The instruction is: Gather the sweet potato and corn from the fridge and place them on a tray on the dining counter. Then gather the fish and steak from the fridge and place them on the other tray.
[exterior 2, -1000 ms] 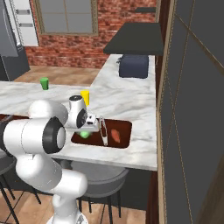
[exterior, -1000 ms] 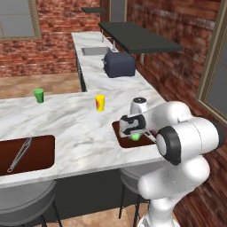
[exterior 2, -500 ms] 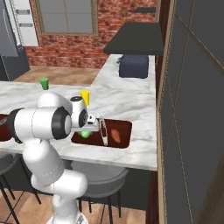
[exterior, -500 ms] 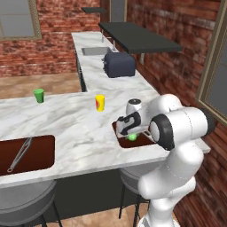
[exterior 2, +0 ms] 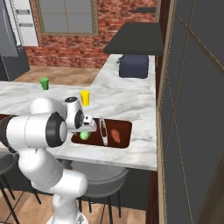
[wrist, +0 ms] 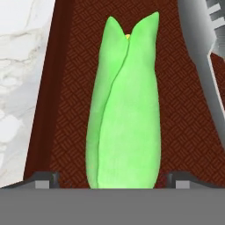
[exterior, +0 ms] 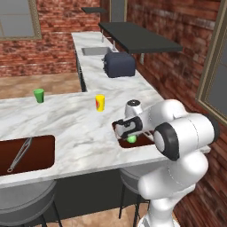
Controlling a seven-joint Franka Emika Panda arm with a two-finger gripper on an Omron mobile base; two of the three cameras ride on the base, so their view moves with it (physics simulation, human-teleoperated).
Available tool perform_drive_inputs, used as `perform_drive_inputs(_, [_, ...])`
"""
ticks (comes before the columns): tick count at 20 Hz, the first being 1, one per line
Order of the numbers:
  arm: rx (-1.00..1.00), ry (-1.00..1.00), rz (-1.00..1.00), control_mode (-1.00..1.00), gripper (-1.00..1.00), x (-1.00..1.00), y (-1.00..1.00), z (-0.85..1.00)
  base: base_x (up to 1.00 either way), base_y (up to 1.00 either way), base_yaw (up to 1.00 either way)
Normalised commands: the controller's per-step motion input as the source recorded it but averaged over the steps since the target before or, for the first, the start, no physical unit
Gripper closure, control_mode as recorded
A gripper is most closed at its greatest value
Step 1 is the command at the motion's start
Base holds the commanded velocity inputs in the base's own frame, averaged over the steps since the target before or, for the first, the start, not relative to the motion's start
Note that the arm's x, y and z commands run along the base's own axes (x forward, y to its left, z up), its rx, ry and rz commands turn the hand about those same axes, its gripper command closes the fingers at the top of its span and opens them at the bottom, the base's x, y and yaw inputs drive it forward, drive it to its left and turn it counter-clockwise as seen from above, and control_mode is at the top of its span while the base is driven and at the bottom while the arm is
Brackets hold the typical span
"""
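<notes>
You see the gripper (wrist: 110,178) spread wide, gripping nothing, with the corn (wrist: 124,105) lying between its fingertips on the tray (wrist: 184,110).

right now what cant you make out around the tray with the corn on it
- Left base view: the arm covers most of the tray; the corn shows as a small green spot.
- Right base view: the hand hides the tray's left end; the sweet potato is too small for detail.
- Hand view: the bottom edge cuts off the corn's near end, so whether the jaws touch it is unclear; the grey utensil runs off the right edge.
</notes>
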Motion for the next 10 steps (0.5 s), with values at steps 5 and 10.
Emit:
perform_drive_inputs(5, [0.00,0.00,0.00,-1.00,-1.00,-0.15,0.00,0.46,0.00,0.00,0.00])
perform_drive_inputs(10, [0.00,0.00,0.00,-1.00,-1.00,-0.34,0.00,0.62,0.00,0.00,0.00])
